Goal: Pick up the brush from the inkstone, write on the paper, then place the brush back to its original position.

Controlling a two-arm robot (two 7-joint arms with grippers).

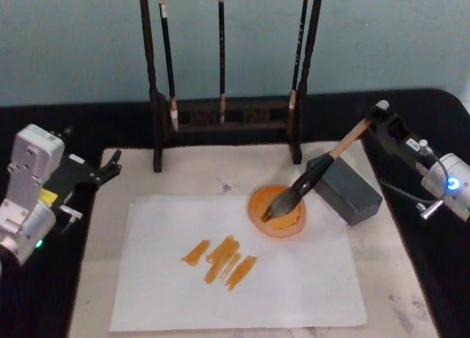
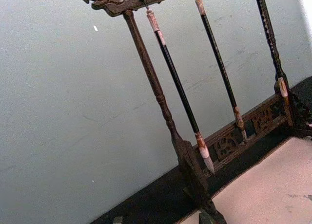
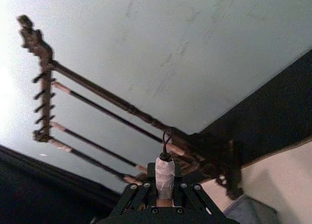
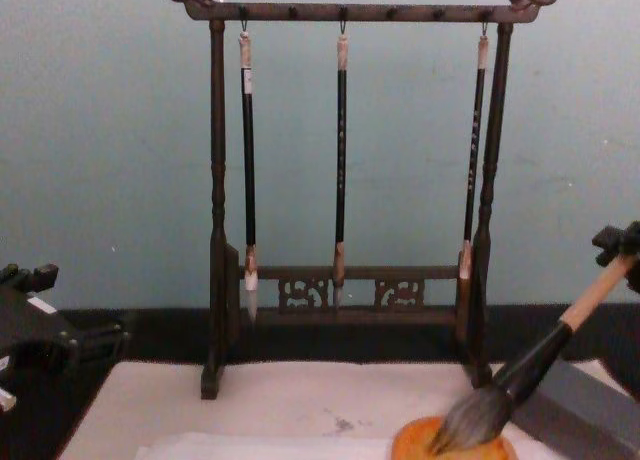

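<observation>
obstacles: brush rack behind, grey block right | free: paper front

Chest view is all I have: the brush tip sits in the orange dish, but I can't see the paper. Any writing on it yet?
Observer: Yes, head view shows several orange strokes on the paper.
Operator: Where is the right gripper on the brush?
Observer: The right gripper is at the white-capped top end of the brush.
Operator: Left arm?
Observer: The left gripper is parked by the far-left corner of the mat, apart from the paper.
</observation>
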